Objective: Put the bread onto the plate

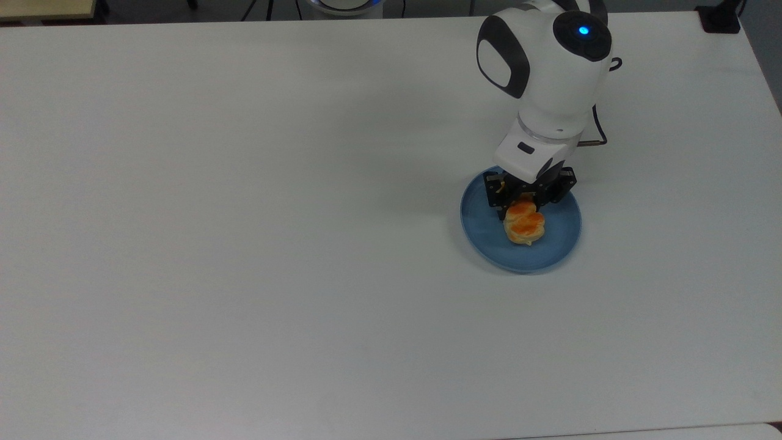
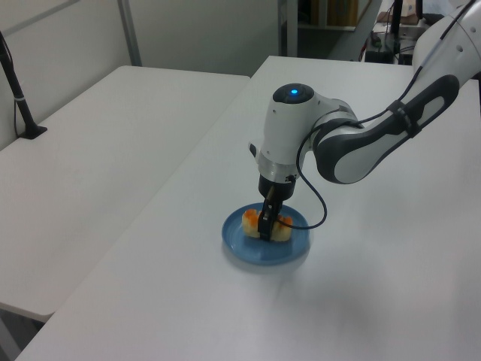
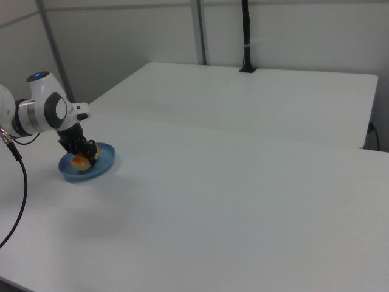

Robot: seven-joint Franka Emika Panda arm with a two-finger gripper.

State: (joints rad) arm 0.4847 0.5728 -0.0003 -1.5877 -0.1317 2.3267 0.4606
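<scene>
The light-blue plate lies on the white table at the top view's right. The bread, a pale bun with glossy orange lobes, sits low inside the plate and looks to rest on its floor. My gripper reaches straight down over the plate's middle and is shut on the bread's middle. In the left view a black finger crosses the front of the bread above the plate. The right view has the gripper, the bread and the plate at its far left.
The white table stretches wide around the plate. A black cable loops off the wrist. A second white table stands alongside, with a black post on it. The table's front edge runs along the bottom of the top view.
</scene>
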